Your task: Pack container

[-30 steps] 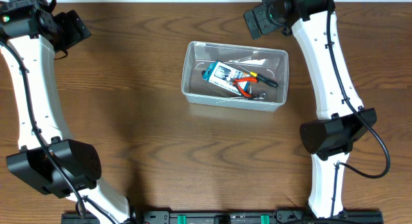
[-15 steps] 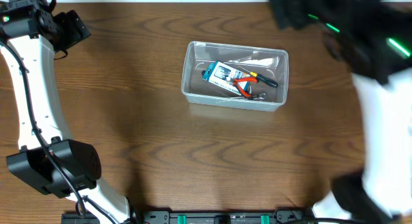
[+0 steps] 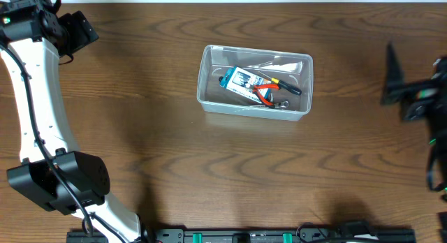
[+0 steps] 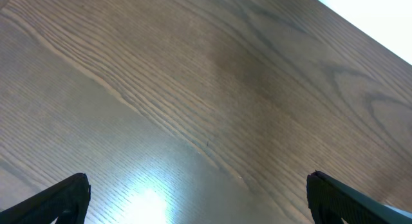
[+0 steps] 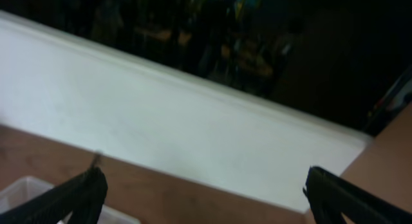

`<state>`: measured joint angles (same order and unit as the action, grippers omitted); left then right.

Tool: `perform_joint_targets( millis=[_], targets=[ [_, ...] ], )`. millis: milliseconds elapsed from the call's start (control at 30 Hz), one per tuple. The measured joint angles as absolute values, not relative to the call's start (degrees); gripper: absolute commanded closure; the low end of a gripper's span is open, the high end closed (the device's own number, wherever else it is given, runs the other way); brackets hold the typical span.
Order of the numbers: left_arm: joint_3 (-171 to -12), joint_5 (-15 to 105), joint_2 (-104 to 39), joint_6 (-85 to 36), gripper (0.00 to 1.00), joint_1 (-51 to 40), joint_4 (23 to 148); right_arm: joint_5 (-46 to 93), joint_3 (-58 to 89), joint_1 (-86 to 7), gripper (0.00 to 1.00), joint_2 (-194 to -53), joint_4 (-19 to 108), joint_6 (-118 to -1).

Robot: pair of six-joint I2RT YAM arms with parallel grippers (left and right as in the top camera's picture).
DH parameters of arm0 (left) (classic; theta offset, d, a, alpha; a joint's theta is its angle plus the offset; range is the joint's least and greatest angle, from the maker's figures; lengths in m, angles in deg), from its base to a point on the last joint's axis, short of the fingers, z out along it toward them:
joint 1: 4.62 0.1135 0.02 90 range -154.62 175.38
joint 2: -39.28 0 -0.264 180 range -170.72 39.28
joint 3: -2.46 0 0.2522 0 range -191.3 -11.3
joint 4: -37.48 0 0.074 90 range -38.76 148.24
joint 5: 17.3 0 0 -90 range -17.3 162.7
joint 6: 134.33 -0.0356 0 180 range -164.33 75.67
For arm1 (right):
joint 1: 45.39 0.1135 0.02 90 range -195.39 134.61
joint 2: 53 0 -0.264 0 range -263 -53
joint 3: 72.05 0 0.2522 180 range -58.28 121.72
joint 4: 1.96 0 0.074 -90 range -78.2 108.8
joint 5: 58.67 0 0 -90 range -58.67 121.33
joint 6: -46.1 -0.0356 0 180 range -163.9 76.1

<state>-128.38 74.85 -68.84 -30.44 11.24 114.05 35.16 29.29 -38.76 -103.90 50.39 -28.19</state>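
Translucent rounded-corner plastic container on wood-grain table.

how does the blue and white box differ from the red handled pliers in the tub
The blue-and-white packaged rectangular box is flat, broad and printed; the red-handled metal pliers are slimmer, with curved handles. In the overhead view the box lies left of centre, while the pliers sit at its right, nearer the lower wall. Both lie loose inside the clear plastic rectangular container.
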Motion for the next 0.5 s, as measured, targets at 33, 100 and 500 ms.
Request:
perform_joint_targets(
  millis=[33, 100, 500],
  targets=[
    [-128.4, 74.9, -68.8, -30.4, 0.02, 11.2, 114.0, 34.9, 25.1, -39.1, 0.01, -101.8, 48.9, -28.9],
    [-128.4, 74.9, -68.8, -30.4, 0.02, 11.2, 114.0, 34.3, 17.3, -39.8, 0.01, -97.6, 46.2, -30.9],
    [-128.4, 74.9, -68.8, -30.4, 0.02, 11.2, 114.0, 32.8, -23.9, -41.0, 0.01, -70.7, 25.5, -44.3]
  ],
)
